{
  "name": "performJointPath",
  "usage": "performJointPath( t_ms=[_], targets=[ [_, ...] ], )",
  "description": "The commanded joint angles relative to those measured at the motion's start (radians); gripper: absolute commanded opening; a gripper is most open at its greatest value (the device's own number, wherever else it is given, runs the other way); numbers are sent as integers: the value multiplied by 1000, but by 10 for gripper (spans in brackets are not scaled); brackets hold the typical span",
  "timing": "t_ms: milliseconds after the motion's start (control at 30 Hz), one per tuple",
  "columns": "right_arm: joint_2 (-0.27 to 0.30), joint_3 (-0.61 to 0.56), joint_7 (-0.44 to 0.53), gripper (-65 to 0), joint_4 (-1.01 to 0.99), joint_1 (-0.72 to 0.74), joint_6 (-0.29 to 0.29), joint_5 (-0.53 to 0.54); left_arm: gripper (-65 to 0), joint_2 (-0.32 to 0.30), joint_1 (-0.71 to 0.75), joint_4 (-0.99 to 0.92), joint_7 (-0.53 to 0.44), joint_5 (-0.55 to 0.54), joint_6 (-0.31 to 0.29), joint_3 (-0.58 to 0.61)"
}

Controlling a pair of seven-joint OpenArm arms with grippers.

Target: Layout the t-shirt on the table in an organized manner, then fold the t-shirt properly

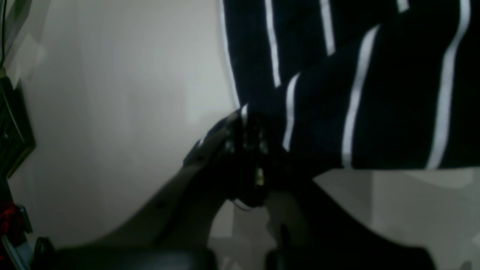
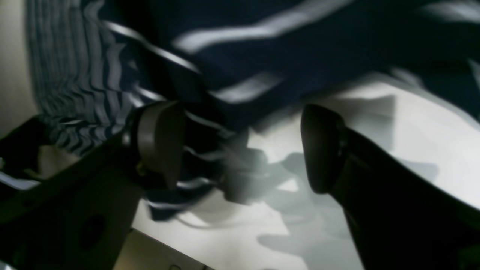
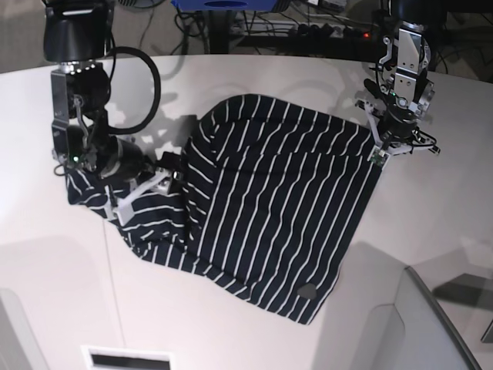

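From the left wrist view, the left claw [image 1: 243, 127] is clamped on a corner of the t-shirt [image 1: 375, 86], likely to pin that corner while the cloth is stretched flat on the pale counter [image 1: 112, 112].

From the right wrist view, the right claw [image 2: 240, 150] stands with its fingers [image 2: 322, 150] apart over bunched striped cloth. Folds lie against one finger, but nothing is pinched; this crumpled part probably needs pulling out next.

In the base view, the t-shirt lies mostly spread in the counter's middle, its side by the right claw [image 3: 150, 185] rumpled and the left claw [image 3: 379, 150] at the opposite corner. A small dark patch [image 3: 308, 292] sits near the hem. Cables [image 3: 254, 27] lie beyond the far edge, well clear.
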Motion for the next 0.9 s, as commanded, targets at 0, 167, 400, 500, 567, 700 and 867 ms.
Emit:
performJointPath(
  t_ms=[0,167,400,500,567,700,867],
  targets=[
    [11,1,12,-278,8,23,7,5,-650,-10,6,2,32,2,-11,-2],
    [17,6,-1,-623,17,26,55,5,-650,-10,-3,-7,32,2,-9,-2],
    [123,56,-160,-647,129,-27,58,7,-650,-31,-9,-10,32,2,-9,-4],
    [178,106,-255,-647,246,-50,58,5,-650,-42,-34,-24,32,2,-9,-4],
    [209,122,-311,-647,303,-50,58,5,-650,-42,-44,-53,31,2,-9,-4],
    [243,152,-410,-645,384,-46,58,5,-650,-42,-74,-109,31,2,-7,-4],
    [303,156,-451,-645,438,-53,58,0,-650,-43,-103,-122,29,2,-7,-4]
  ],
)
